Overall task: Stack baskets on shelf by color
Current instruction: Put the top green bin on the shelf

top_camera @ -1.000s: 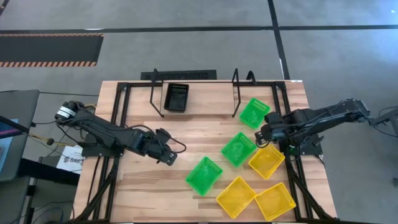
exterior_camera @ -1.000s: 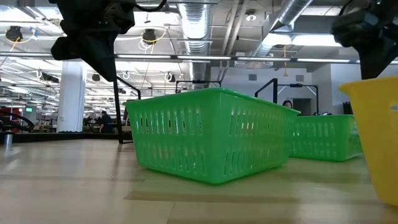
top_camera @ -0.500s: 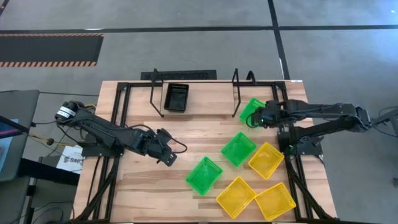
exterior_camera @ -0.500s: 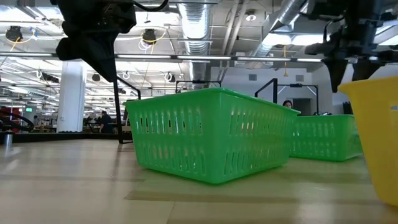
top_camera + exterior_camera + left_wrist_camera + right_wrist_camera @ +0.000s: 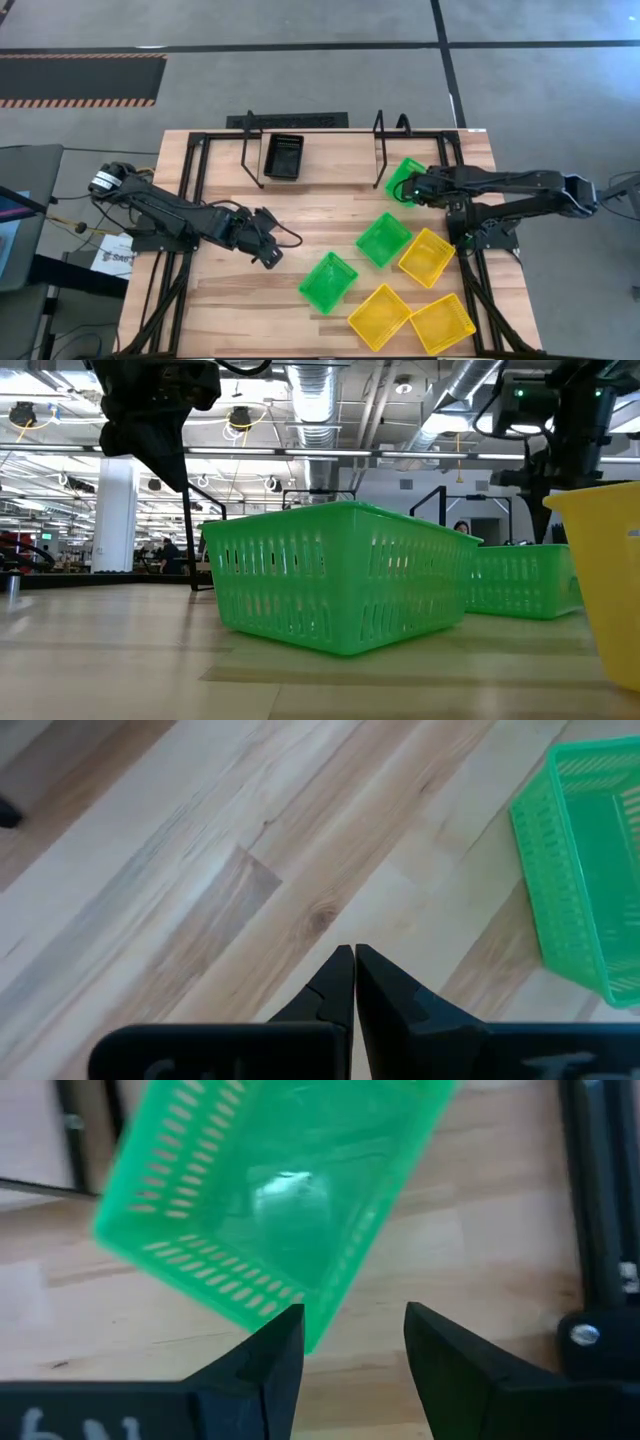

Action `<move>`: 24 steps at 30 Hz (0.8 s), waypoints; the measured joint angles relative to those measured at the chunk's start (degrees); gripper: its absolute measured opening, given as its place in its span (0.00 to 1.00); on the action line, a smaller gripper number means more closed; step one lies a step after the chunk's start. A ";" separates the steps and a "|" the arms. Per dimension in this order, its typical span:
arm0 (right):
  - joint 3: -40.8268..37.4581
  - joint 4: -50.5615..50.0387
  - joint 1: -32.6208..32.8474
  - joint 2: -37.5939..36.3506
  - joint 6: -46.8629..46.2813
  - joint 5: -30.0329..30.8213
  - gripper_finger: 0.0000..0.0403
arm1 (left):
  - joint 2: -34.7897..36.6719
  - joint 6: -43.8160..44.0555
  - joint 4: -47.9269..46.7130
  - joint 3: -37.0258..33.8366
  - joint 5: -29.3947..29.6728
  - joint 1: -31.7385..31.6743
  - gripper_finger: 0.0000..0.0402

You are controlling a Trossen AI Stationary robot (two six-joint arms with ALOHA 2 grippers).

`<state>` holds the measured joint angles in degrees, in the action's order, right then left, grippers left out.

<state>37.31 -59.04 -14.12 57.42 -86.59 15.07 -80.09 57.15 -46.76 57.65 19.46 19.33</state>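
Note:
One black basket (image 5: 283,156) sits on the shelf (image 5: 312,150) at the far edge. Three green baskets (image 5: 408,180) (image 5: 384,239) (image 5: 328,282) and three yellow ones (image 5: 428,257) (image 5: 380,316) (image 5: 442,324) rest flat on the table's right half. My right gripper (image 5: 352,1330) hovers open above the farthest green basket (image 5: 270,1190), its fingers over that basket's corner, beside the shelf's right upright. My left gripper (image 5: 353,955) is shut and holds nothing, above bare wood left of centre (image 5: 268,252).
The shelf's black wire uprights (image 5: 382,150) (image 5: 250,150) stand at both its ends; the right one is close to my right gripper. Bare tabletop (image 5: 230,300) lies at the near left. In the low view the nearest green basket (image 5: 340,575) fills the middle.
My right gripper has swung from beside the yellow and green baskets toward the table's far edge and a little left. It now stands over the green basket next to the shelf. No basket has shifted.

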 joint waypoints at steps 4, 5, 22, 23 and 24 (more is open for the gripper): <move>-1.78 0.59 -1.46 0.01 -1.93 0.19 0.48 | 0.00 -1.52 0.02 0.00 -0.04 0.00 0.00; -2.32 1.22 -1.86 -0.01 -1.98 0.22 0.48 | 0.00 -1.80 0.02 0.00 -0.05 0.00 0.00; -6.58 10.82 -8.18 0.03 -2.97 3.50 0.46 | 0.00 -4.96 0.02 0.00 -0.76 0.00 0.00; -6.94 11.12 -8.18 0.03 -2.97 3.50 0.45 | 0.00 -5.08 0.02 0.00 -0.80 0.00 0.00; -7.12 11.16 -8.18 0.03 -2.97 3.50 0.45 | 0.00 -5.08 0.02 0.00 -0.83 0.00 0.00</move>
<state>30.19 -47.88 -22.31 57.45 -89.56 18.57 -80.09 52.07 -46.75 57.65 18.63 19.33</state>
